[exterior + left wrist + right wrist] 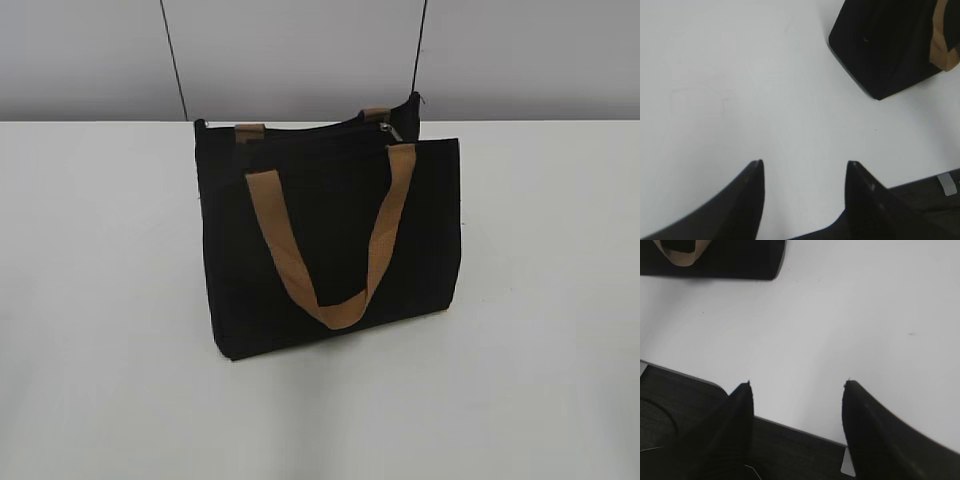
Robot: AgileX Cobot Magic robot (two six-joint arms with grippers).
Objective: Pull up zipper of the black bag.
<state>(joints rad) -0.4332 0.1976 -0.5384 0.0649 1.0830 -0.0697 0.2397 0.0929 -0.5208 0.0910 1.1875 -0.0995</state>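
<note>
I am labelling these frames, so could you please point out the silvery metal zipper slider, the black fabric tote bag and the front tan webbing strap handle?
silvery metal zipper slider (394,133), exterior view, on its dangling tab.
black fabric tote bag (235,260), exterior view, on the front panel.
front tan webbing strap handle (335,310), exterior view, on the loop's lowest bend.

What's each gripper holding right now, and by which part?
Nothing. Left gripper and right gripper are both open over the table, apart from the black bag.

Left pincer (805,165), right pincer (797,385) agape
</note>
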